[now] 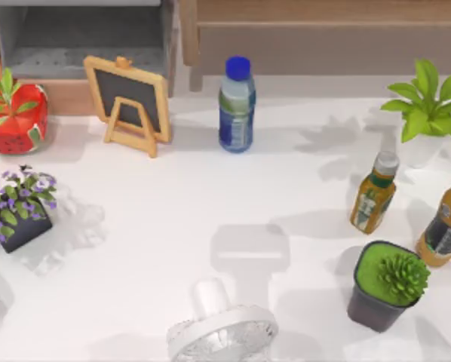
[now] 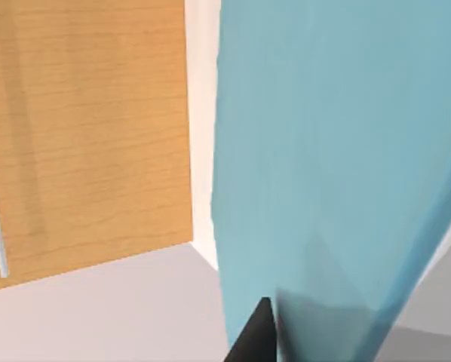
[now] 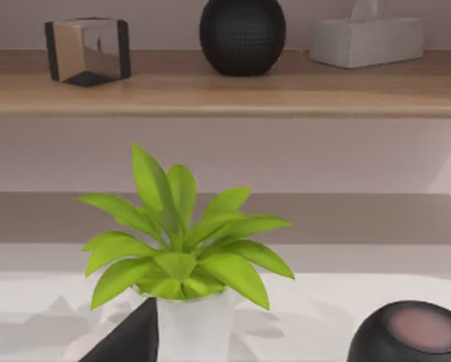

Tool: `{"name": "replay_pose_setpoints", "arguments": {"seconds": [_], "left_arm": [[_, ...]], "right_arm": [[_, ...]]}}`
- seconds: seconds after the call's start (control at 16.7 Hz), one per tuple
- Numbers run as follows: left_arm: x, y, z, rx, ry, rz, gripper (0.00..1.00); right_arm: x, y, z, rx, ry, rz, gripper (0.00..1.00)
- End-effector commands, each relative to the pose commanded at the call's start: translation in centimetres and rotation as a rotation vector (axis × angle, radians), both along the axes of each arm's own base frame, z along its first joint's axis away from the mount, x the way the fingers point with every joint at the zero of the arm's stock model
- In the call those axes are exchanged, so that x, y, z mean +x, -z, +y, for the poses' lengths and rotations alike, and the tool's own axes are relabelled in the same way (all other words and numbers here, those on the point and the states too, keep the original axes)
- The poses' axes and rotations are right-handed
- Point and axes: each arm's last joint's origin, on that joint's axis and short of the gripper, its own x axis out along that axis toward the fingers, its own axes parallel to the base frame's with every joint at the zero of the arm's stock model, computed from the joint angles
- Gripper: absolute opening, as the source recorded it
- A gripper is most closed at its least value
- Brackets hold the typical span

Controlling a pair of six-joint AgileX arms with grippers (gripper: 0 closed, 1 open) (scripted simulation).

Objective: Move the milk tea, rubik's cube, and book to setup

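A broad, flat light blue slab (image 2: 331, 166), which I take for the book, stands on edge right in front of the left wrist camera. My left gripper (image 2: 267, 332) is shut on its lower end, one black fingertip (image 2: 254, 339) lying against it. A dark part of my right gripper (image 3: 131, 339) faces a leafy plant in a white pot (image 3: 188, 302). Two tea-coloured bottles (image 1: 374, 193) (image 1: 444, 226) stand at the table's right; I cannot tell whether either is the milk tea. The rubik's cube is out of view.
On the table stand a strawberry pot (image 1: 14, 113), a chalkboard easel (image 1: 129, 99), a water bottle (image 1: 236, 105), a purple flower pot (image 1: 18, 211), a succulent (image 1: 388, 283) and a fan (image 1: 222, 335). A shelf holds a pale black-edged cube (image 3: 87, 49), a black sphere (image 3: 242, 34) and a tissue box (image 3: 366, 38). A wooden panel (image 2: 82, 136) is beside the slab.
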Motion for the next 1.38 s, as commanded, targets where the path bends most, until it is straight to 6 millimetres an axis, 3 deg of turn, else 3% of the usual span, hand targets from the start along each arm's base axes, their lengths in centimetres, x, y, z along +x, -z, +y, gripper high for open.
{"name": "replay_pose_setpoints", "arguments": {"seconds": [0.12,0.42,0.9,1.38], "left_arm": [[-0.41,0.86,-0.47,0.005,0.009,0.033,0.0],[-0.11,0.33,-0.3,0.023,0.015,0.013,0.0],[0.05,1.05,-0.48,0.005,0.009,0.033,0.0],[0.05,1.05,-0.48,0.005,0.009,0.033,0.6]], "right_arm": [[0.0,0.0,0.0,0.0,0.0,0.0,1.0],[0.0,0.0,0.0,0.0,0.0,0.0,1.0],[0.0,0.0,0.0,0.0,0.0,0.0,1.0],[0.0,0.0,0.0,0.0,0.0,0.0,1.0]]}}
